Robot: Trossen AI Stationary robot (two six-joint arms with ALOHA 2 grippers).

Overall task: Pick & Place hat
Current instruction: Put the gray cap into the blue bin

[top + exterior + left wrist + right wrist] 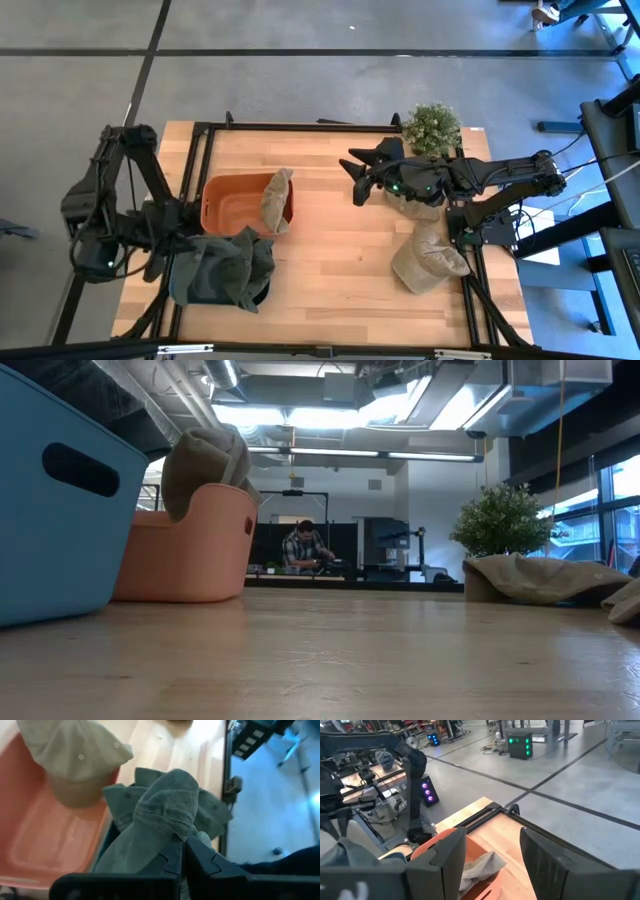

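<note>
Right hand (357, 180) agape, orange bin (222, 204) — hat (277, 199) draped

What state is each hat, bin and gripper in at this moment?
Left gripper: shut on the grey-green hat, over the blue bin.
Right gripper: open, empty, above the table.
Orange bin: upright, tan hat draped over its rim.
Beige hats: lying on the table by the plant.

Bench (340, 270) bare below and ahead of right hand (357, 182), open run toward orange bin (222, 205). Tan hat (277, 198) draped over bin rim nearest that hand. Behind hand: plant (433, 126), heap of tan hats (428, 258). Left hand (182, 851) hemmed by grey hats (235, 268) heaped over blue bin (50, 500).
</note>
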